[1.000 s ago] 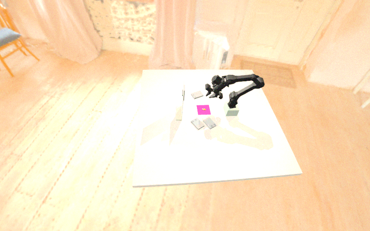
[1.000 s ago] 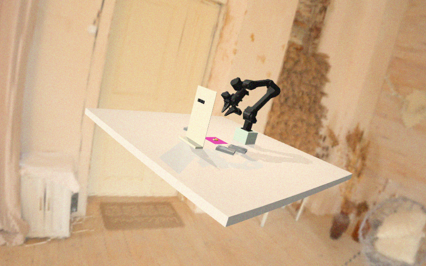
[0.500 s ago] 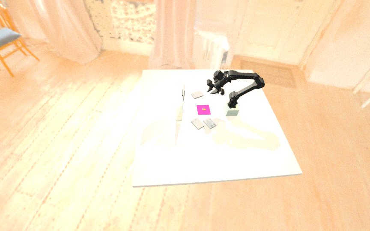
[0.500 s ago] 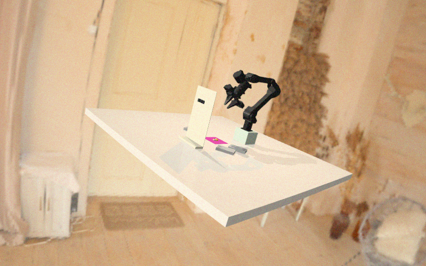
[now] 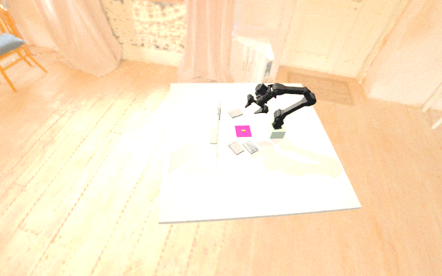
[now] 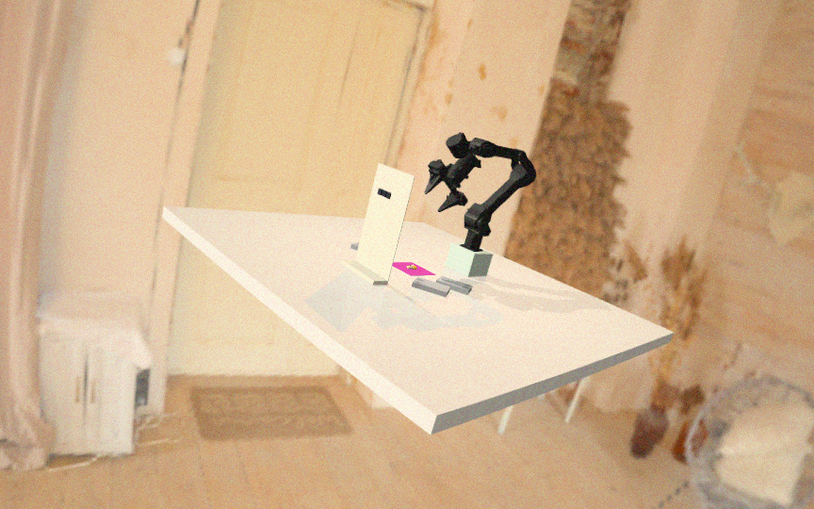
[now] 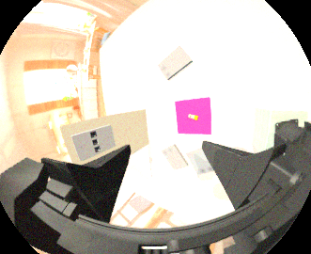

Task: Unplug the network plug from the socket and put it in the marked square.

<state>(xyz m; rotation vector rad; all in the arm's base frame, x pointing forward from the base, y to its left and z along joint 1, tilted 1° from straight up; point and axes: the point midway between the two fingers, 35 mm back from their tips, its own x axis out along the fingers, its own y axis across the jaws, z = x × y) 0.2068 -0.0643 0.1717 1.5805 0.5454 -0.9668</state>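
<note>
seen from above, the near edge of the white worktop runs between its near left and near right corners. working back from it, two flat grey slabs come first, side by side: the left slab and the right slab.

behind them, the marked magenta square holds the small yellow and white plug, which sits near its middle, well inside the outline. to its right, toward the right edge, a pale green block carries the black arm.

toward the left edge, the cream panel stands upright; on its face is a grey socket block with dark openings.

a third slab lies farther back, toward the far edge. the gripper hangs above the worktop, its fingers spread wide apart with nothing between them, touching neither plug nor panel.
</note>
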